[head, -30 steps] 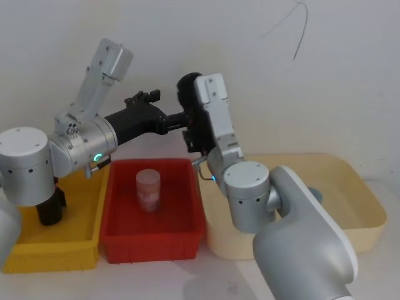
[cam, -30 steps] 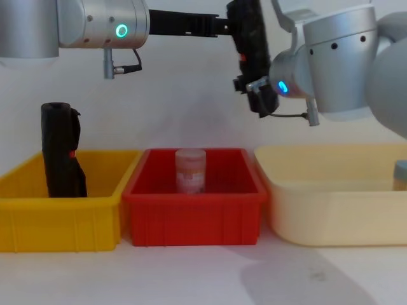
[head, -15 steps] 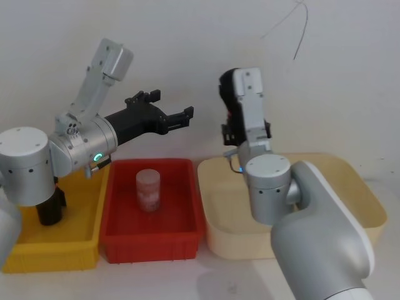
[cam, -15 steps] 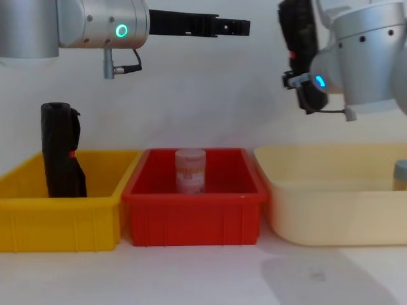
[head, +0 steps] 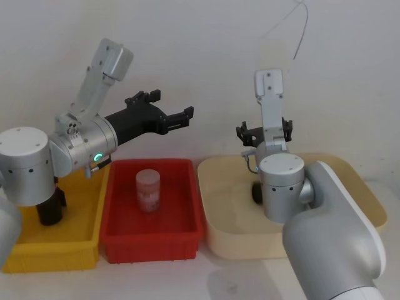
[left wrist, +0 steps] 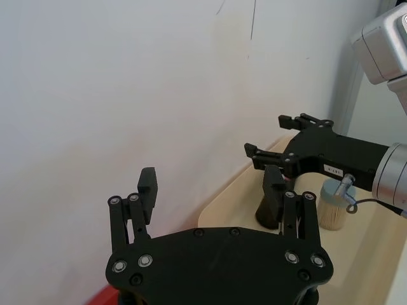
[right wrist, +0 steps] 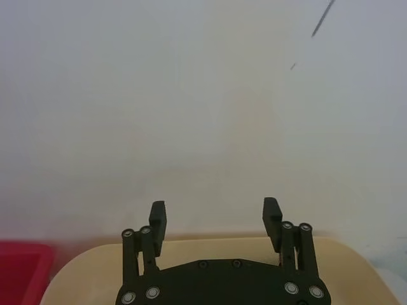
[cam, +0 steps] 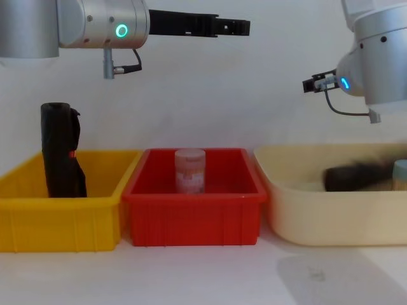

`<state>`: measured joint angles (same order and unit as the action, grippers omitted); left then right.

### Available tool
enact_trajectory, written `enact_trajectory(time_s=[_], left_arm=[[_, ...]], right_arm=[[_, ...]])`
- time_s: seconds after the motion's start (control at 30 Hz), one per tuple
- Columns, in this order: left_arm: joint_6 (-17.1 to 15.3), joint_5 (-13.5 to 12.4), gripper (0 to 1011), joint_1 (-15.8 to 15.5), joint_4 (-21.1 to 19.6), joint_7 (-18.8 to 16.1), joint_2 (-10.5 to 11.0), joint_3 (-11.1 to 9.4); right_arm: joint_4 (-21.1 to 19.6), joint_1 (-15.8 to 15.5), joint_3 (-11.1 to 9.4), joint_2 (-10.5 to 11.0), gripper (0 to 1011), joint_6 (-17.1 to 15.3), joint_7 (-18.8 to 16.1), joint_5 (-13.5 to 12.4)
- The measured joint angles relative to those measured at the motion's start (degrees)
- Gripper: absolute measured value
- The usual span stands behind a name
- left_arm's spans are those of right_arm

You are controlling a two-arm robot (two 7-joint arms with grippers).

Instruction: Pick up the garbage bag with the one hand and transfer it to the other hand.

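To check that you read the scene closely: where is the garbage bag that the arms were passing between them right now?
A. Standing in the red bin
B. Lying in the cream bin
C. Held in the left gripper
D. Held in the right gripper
B: the garbage bag lies on its side in the cream bin, while the left gripper and the right gripper are both open and hold nothing.
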<state>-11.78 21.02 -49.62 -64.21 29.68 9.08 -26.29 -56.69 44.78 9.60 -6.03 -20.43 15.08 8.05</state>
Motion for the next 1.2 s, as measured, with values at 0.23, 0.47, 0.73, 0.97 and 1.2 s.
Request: enact_trajectory(time_s=[0.23,0.47,0.73,0.97,1.2], left_arm=[[0.00,0.00,1001,0.00,0.00,0.00,0.00,0.00],[0.00,0.01,1001,0.00,0.00,0.00,0.00,0.00],[0.00,0.01,1001,0.00,0.00,0.00,0.00,0.00],[0.00,0.01,1001,0.00,0.00,0.00,0.00,0.00],[0.00,0.01,1001,0.00,0.00,0.00,0.00,0.00]], right_arm=[[-0.04,-0.02,-0.46,0.18,1000,-0.30,0.48,0.04],[-0.08,-0.06,-0.75,0.28,1000,-0.47,0.80,0.09],[-0.08,-0.07,-0.91,0.32,1000,-0.59,0.94,0.12],[-0.08,-0.07,-0.99,0.36,1000,-0.64,1.01,0.12],[-0.07,-0.07,-1.03,0.38,1000,-0.68,1.06,0.12]])
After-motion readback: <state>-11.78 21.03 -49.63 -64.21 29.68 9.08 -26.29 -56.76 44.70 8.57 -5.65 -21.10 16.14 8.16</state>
